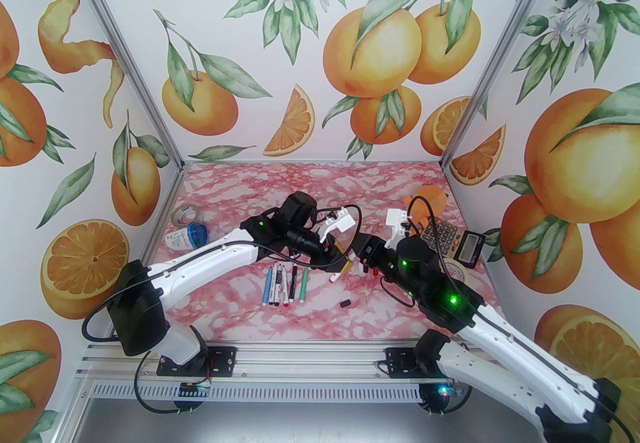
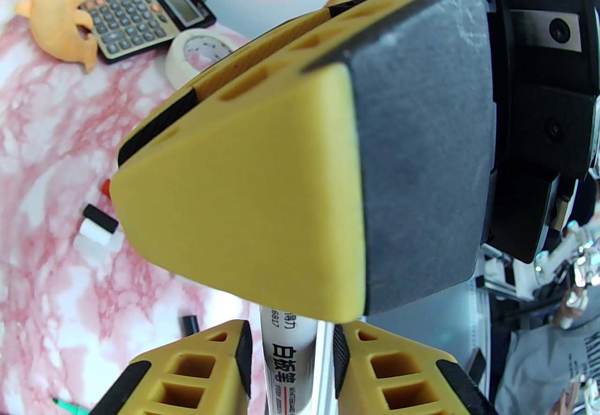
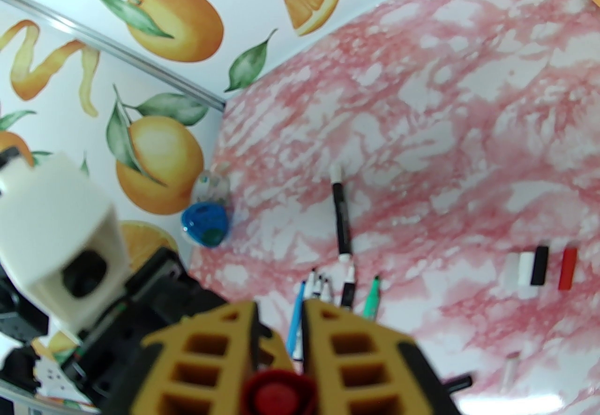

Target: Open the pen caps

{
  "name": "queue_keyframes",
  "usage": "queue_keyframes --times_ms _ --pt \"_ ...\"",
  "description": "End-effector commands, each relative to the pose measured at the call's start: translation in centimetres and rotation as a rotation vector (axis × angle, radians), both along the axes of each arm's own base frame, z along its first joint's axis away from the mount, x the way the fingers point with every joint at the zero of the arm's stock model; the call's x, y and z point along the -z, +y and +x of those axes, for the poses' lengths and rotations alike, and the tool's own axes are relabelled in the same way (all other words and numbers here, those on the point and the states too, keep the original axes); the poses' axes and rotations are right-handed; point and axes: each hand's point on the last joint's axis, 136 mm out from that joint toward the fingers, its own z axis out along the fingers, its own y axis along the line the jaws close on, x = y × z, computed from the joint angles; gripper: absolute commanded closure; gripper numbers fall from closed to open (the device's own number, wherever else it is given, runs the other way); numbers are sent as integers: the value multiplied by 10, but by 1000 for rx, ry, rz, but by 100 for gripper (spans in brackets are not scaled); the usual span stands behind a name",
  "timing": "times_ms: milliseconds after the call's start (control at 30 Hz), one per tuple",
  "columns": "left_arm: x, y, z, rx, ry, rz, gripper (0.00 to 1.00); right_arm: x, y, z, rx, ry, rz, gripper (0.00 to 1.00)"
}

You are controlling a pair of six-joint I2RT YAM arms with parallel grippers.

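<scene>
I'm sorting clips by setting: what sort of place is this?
Probably a staged robot test booth, not a real desk: orange-print panel walls in aluminium framing, a pink marble-patterned table, and stationery like marker pens and a calculator.

Both arms reach in and meet just behind and right of the row of pens (image 1: 285, 285).

Left arm (image 1: 200, 256): comes from near-left of the row, forearm low and slanted up-right, wrist rolled. Left gripper (image 1: 343, 259) points right. Its jaws are slightly apart around a white pen barrel (image 2: 283, 357), with a gap visible beside the barrel.

Right arm (image 1: 500, 336): comes from near-right of the row, elbow raised, forearm angled up-left, green lights lit. Right gripper (image 1: 358, 256) points left, tip to tip with the left one and almost touching it. Its jaws are clamped on a red pen cap (image 3: 276, 392), seen end-on between the yellow fingers (image 3: 356, 343).
</scene>
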Motion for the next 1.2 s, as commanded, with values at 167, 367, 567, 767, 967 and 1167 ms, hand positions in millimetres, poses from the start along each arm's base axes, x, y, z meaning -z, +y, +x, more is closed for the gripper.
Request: queue_keyframes --times_ms 167,367,567,767,967,1167 --pt "-8 -6 -8 32 9 -54 63 -8 8 -2 -32 -20 84 87" --pt "-6 -7 -9 38 19 -50 72 -9 7 -1 -24 -32 113 88" --pt "-1 -8 -10 41 20 -34 83 -10 3 -1 -8 -47 132 87" --pt "8 -7 -4 7 -27 15 93 -8 -2 -2 13 -47 120 87" --pt "32 5 18 -130 -212 197 98 6 -31 3 160 -8 50 90" --pt "37 6 17 -132 -259 238 99 5 -64 4 299 -19 34 91"
